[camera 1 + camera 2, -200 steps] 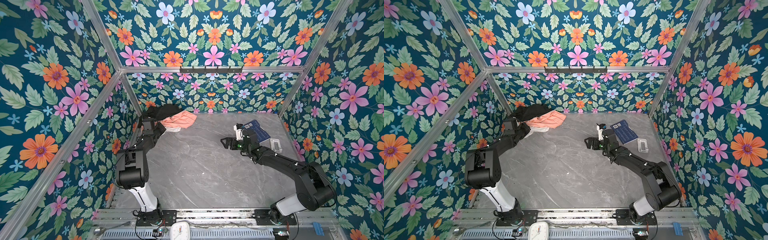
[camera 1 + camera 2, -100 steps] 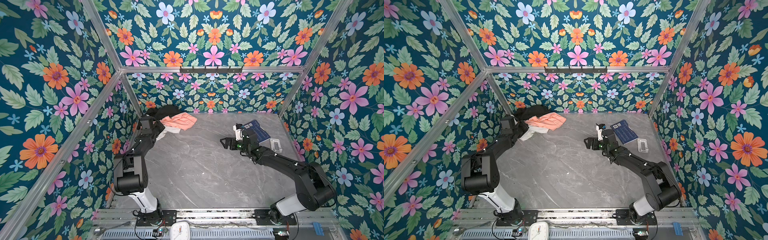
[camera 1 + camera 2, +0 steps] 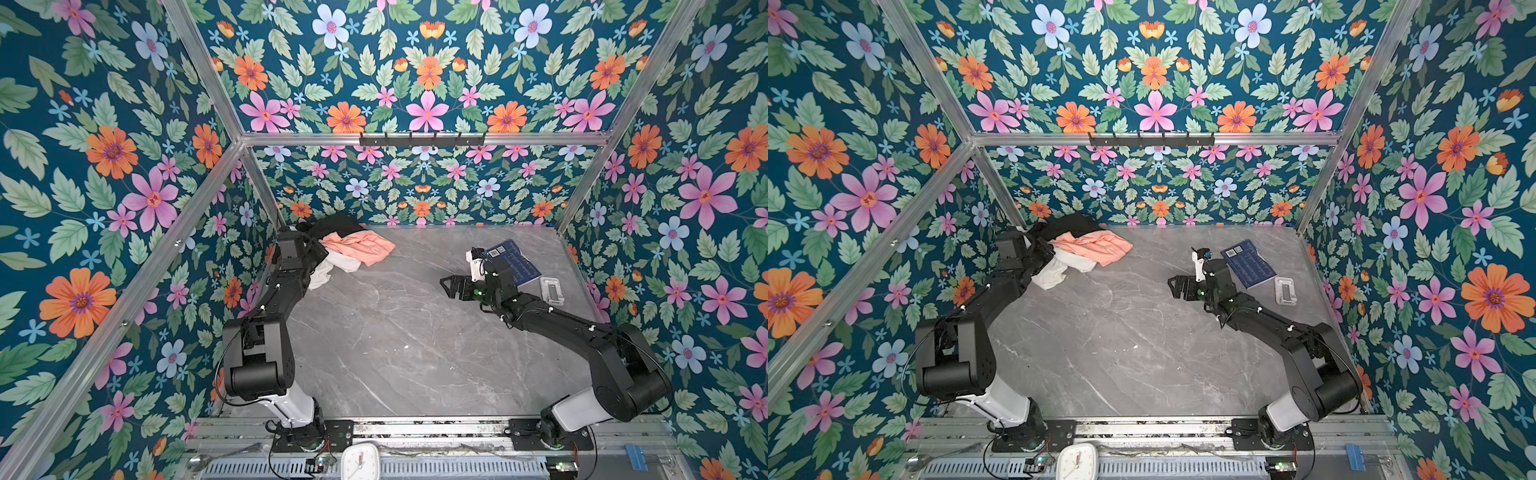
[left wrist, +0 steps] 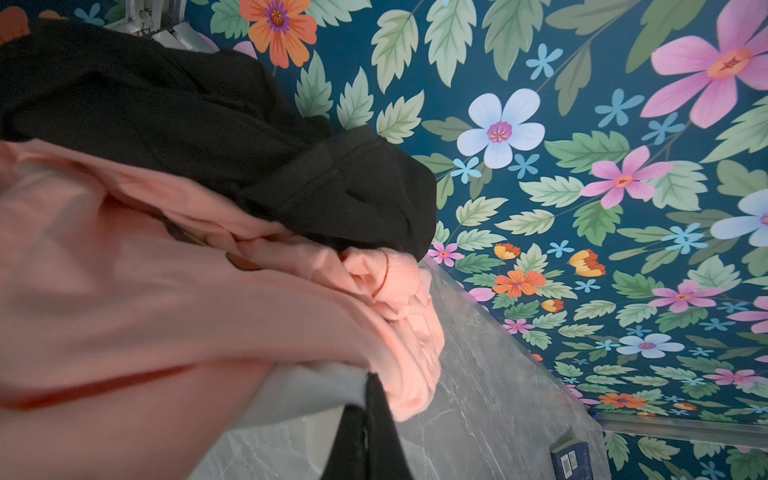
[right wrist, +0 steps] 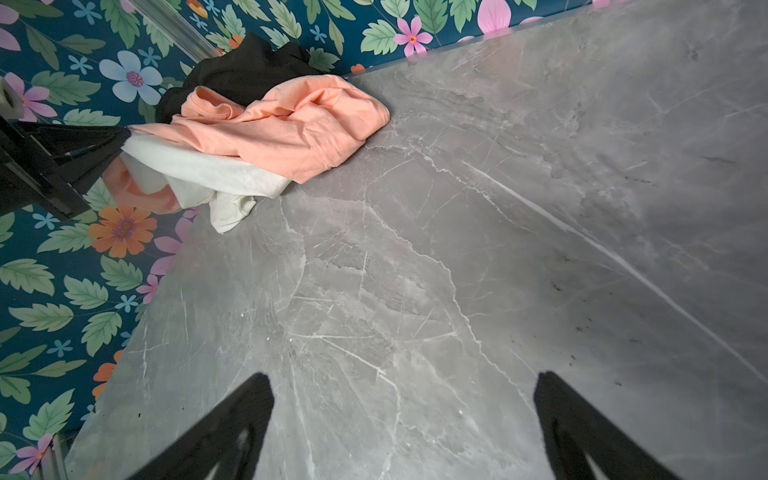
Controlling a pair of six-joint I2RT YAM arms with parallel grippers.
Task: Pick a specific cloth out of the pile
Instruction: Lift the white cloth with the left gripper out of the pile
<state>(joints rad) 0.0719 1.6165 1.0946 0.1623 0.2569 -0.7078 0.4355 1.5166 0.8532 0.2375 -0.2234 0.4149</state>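
The pile (image 3: 351,243) lies in the far left corner, with a black garment (image 3: 336,224) at the back and a peach-pink T-shirt (image 3: 368,247) on top. The cloth (image 3: 332,268), plain white, sticks out from under the peach shirt toward the front. My left gripper (image 3: 318,257) is shut on the cloth's edge; in the left wrist view the closed black fingers (image 4: 370,411) pinch white fabric (image 4: 303,388) just below the peach folds (image 4: 166,291). In the right wrist view the cloth (image 5: 199,170) hangs from that gripper (image 5: 120,141). My right gripper (image 3: 446,286) hovers open and empty over bare table.
A dark blue book (image 3: 513,262) and a clear plastic piece (image 3: 550,291) lie behind my right arm near the right wall. Floral walls close in the grey marble table (image 3: 395,340) on three sides. A black hook rail (image 3: 422,139) runs along the back wall.
My left gripper has drawn back a little toward the front left with the cloth, so more white fabric shows from under the peach shirt. The right arm has not moved.
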